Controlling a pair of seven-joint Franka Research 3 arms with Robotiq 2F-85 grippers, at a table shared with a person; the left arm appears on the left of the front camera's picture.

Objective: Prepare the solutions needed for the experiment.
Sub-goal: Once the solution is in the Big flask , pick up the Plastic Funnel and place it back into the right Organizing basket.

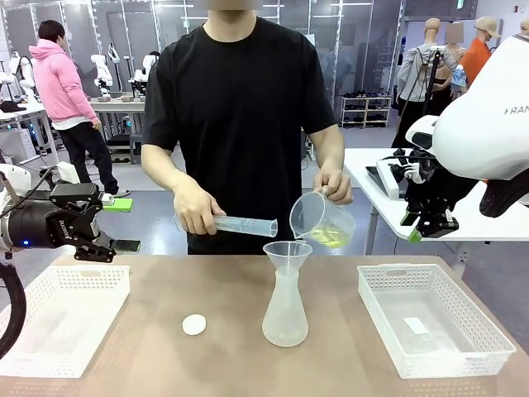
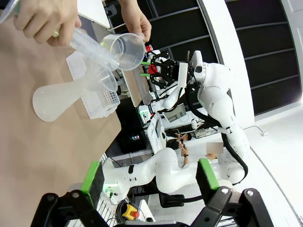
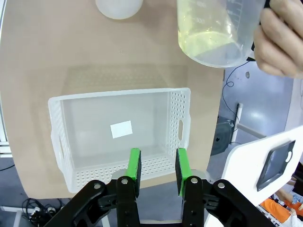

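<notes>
Floor: grey, smooth (image 1: 504, 273)
Back wall: glass panels in dark frames (image 1: 364, 33)
Shelving: low rack against the back wall (image 1: 366, 112)
Side table: white (image 1: 372, 165), beyond the brown table's (image 1: 165, 364) far right corner

Front camera faces the person (image 1: 248, 124); all views share the flask (image 1: 285, 308).

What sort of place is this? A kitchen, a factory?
Most likely a robotics research lab staging chemistry work: a white left arm and right arm flank a table, where a person tilts a beaker of yellow-green solution near a flask.
</notes>
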